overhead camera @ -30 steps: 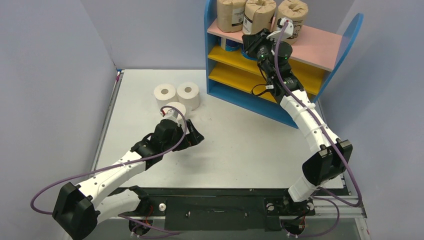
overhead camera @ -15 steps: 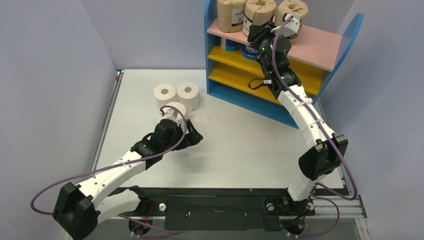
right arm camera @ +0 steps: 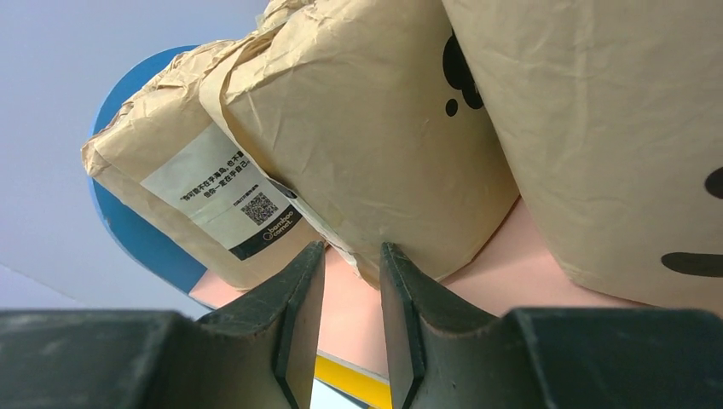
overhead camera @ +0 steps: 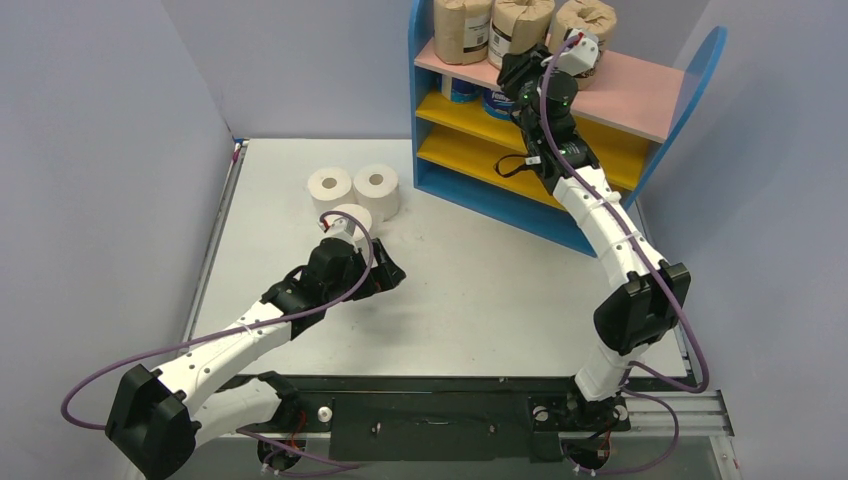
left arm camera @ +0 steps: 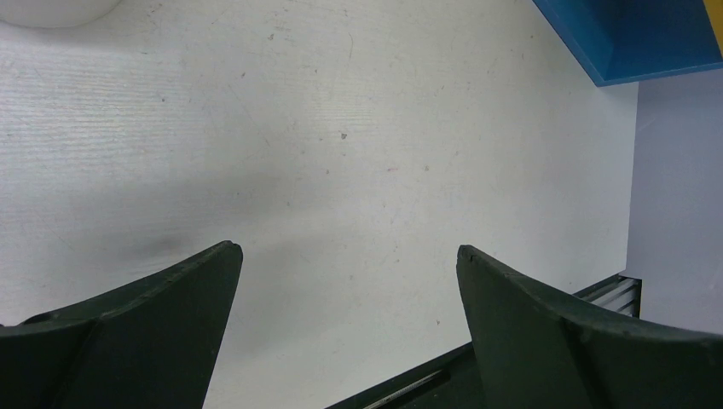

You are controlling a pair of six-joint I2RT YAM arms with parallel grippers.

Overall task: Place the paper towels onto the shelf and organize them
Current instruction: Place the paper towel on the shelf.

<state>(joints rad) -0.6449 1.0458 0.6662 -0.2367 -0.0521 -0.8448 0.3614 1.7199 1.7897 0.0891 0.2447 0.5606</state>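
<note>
Three brown-wrapped paper towels (overhead camera: 462, 30) (overhead camera: 520, 25) (overhead camera: 590, 25) stand on the shelf's pink top board (overhead camera: 640, 95). Two blue-and-white rolls (overhead camera: 460, 90) (overhead camera: 497, 102) sit on the upper yellow board. Three plain white rolls (overhead camera: 329, 187) (overhead camera: 376, 189) (overhead camera: 352, 217) stand on the table. My right gripper (overhead camera: 515, 65) is at the top board's front edge; in the right wrist view it (right arm camera: 352, 251) is nearly shut and empty, its tips just under the middle brown roll (right arm camera: 375, 145). My left gripper (overhead camera: 392, 275) is open and empty (left arm camera: 348, 251), low over the table right of the white rolls.
The shelf's blue side panels (overhead camera: 700, 70) rise at the back right, and its blue base (left arm camera: 631, 38) shows in the left wrist view. Grey walls close in the table. The lower yellow board (overhead camera: 470, 150) holds nothing that I can see.
My right gripper shifted a little level at the pink top board's front edge, by the middle brown roll. The left arm has not moved.
</note>
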